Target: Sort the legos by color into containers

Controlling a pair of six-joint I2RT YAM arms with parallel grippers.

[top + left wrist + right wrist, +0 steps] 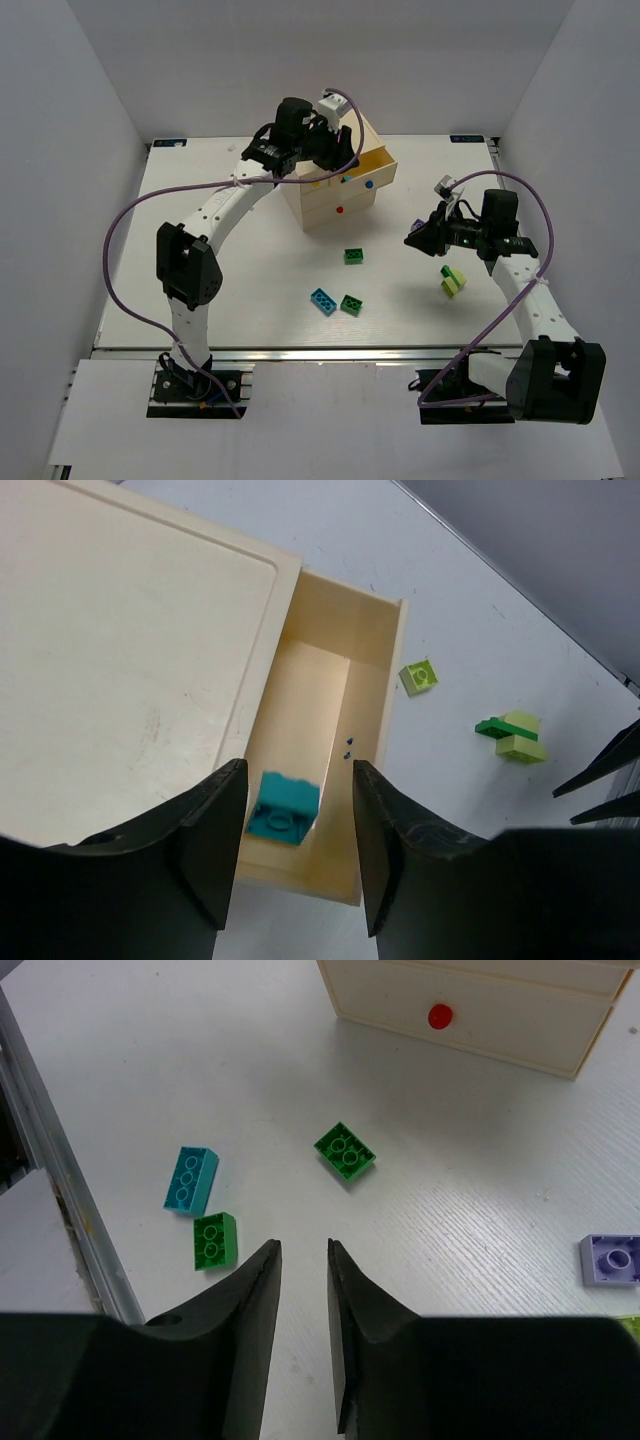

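So that the teal-blue studded plastic brick (283, 808) lands in the open cream wooden drawer (312, 695) beneath, the left tool (298, 772) hangs released.

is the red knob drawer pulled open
No, the cream wooden drawer with the round red knob sits flush and closed, with no gap showing.

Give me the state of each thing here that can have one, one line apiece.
Top drawer: pulled open.
Red-knob drawer: shut.
Left tool: open, above the open drawer.
Right tool: narrowly open, empty.
Teal brick: in the open drawer, blurred.
Green brick: loose, studs up.
Yellow-green stack: joined with a green piece, outside the drawers.
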